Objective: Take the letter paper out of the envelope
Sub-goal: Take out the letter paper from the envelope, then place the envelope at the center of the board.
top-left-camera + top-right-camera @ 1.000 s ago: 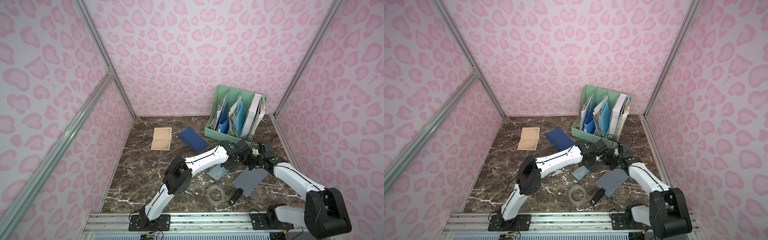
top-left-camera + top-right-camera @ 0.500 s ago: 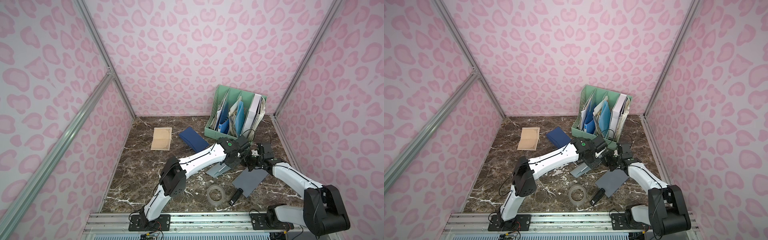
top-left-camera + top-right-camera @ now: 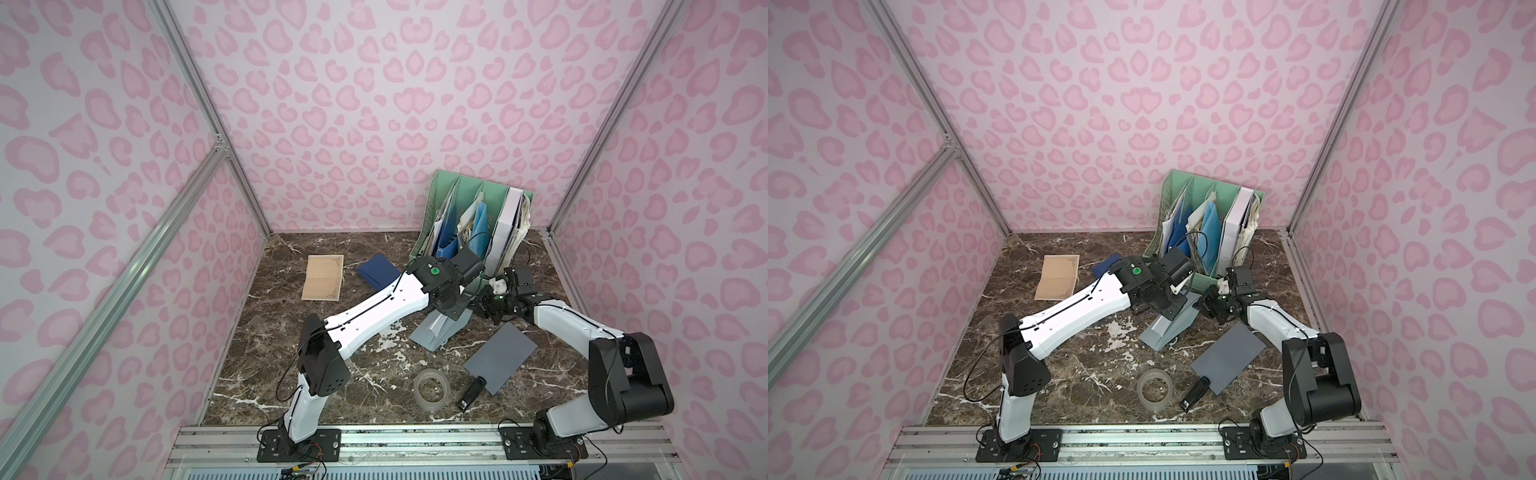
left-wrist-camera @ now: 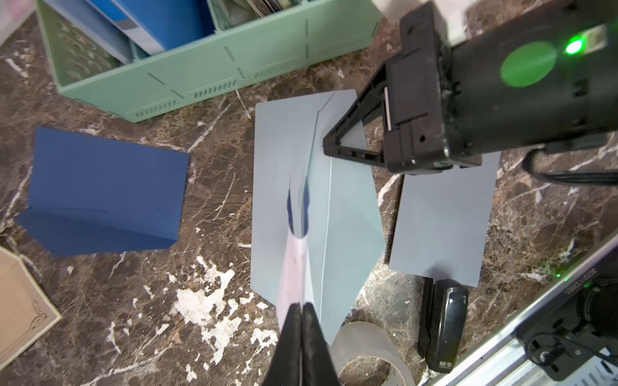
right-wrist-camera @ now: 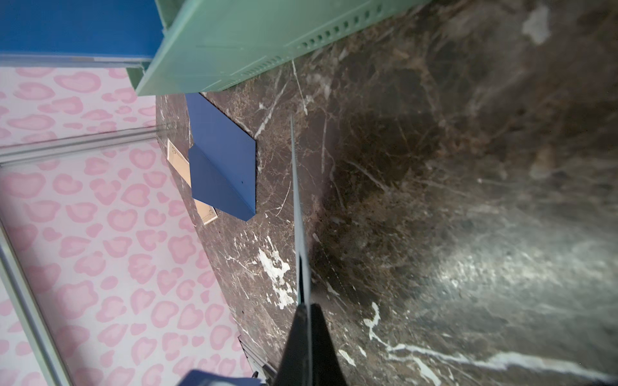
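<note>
Pinching: left gripper (image 4: 302, 311) clamped on letter paper (image 4: 293, 267) (lower centre); right gripper (image 5: 305, 309) clamped on envelope (image 4: 284, 160).
Risk: paper may tear if it snags inside.

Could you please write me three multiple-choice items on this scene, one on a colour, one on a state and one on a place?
1. What colour is the rack?
A. green
B. red
C. yellow

2. What is the left gripper doing?
A. hanging open
B. shut on nothing
C. shut on the paper sticking out of the envelope

3. Where is the stapler?
A. in the rack
B. beside the tape
C. on the envelope

Answers:
A: its walls are mint green in both top views.
C: the left wrist view shows the fingertips pinching the paper.
B: both top views show it next to the tape.
</note>
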`<state>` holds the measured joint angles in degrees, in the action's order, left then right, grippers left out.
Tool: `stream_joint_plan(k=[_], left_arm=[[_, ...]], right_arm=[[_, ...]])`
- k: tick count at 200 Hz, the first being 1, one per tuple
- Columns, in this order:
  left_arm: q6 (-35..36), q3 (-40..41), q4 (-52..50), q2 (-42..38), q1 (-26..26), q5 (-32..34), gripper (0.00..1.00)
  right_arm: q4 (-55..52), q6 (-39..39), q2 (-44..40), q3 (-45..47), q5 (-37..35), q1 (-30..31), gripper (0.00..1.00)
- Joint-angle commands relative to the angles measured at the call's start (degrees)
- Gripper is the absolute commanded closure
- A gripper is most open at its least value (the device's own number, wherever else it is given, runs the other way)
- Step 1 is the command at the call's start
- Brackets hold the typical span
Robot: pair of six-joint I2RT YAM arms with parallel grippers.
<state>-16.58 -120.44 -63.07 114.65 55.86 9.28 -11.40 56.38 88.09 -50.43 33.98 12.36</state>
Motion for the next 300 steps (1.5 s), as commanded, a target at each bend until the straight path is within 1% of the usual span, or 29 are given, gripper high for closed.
stream_joint_plan(k=[1, 10, 32, 48, 65, 82, 107, 138, 165, 183, 209, 226, 244, 254, 263, 275, 283, 300], left_arm=[[-2.57, -0.71, -1.83, -2.73, -1.37, 2.09, 1.0], [-3.18, -0.52, -2.13, -3.81, -2.28, 2.64, 1.0], [-3.73, -0.41, -4.14, -6.17, -4.17, 4.97, 1.0], [-4.79, 0.04, -5.76, -7.85, -6.05, 5.5, 1.0], [-5.3, 1.91, -5.77, -9.99, -7.99, 5.02, 1.0], [-5.34, 2.89, -5.93, -11.98, -9.39, 4.91, 1.0], [-5.7, 1.71, -8.18, -12.86, -11.0, 4.71, 1.0], [-6.5, 2.72, -8.26, -14.45, -11.99, 3.36, 1.0], [-7.31, 5.44, -7.35, -16.47, -12.63, 2.1, 1.0], [-7.77, 7.22, -6.26, -17.72, -13.45, 0.55, 1.0], [-8.42, 6.04, -5.96, -18.08, -15.73, -2.26, 1.0], [-9.5, 5.59, -4.17, -18.33, -17.62, -6.2, 1.0], [-11.43, 5.48, -1.44, -18.8, -19.49, -10.51, 1.0], [-12.73, 5.48, 0.39, -19.31, -20.62, -12.89, 1.0], [-14.08, 5.27, 1.84, -19.71, -21.53, -14.93, 1.0], [-16.03, 4.59, 3.5, -19.87, -22.96, -17.54, 1.0], [-17.18, 3.77, 4.31, -19.77, -23.87, -19.25, 1.0], [-19.64, 2.88, 7.18, -19.72, -25.49, -23.11, 1.0]], right_arm=[[-1.57, -9.37, 2.88, -2.79, 3.76, 0.24, 1.0], [-1.82, -11.78, 4.72, -4.73, 4.81, 0.61, 1.0], [-4.29, -18.32, 8.57, -11.12, 4.87, 2.97, 1.0], [-6.18, -20.59, 11.59, -15.21, 4.05, 4.91, 1.0], [-8.56, -21.8, 14.1, -17.98, 0.62, 6.34, 1.0], [-10.35, -23.14, 15.89, -18.58, -1.41, 6.46, 1.0], [-13.29, -27.62, 16.55, -18.8, -6.13, 6.34, 1.0], [-15.12, -33.04, 18.01, -21.12, -10.86, 6.97, 1.0], [-16.91, -34.18, 18.38, -22.71, -14.02, 8.28, 0.79], [-16.81, -33.56, 15.71, -21.33, -16.07, 8.8, 0.69], [-17.9, -33.35, 10.26, -20.5, -17.57, 9.08, 0.55], [-19.79, -33.47, 7.36, -21.17, -18.25, 9.07, 0.5], [-20.77, -33.31, 3.92, -21.93, -18.62, 9.0, 0.49], [-19.91, -33.08, 1.77, -22.13, -17.39, 8.79, 0.49], [-18.3, -32.39, -0.11, -22.07, -14.21, 8.21, 0.48], [-13.7, -30.14, -2.57, -21.36, -5.34, 6.74, 0.48], [-7.74, -27.38, -4.17, -19.6, 2.65, 5.54, 0.48], [7.83, -16.96, -7.26, -14.91, 15.85, 4.42, 0.47]])
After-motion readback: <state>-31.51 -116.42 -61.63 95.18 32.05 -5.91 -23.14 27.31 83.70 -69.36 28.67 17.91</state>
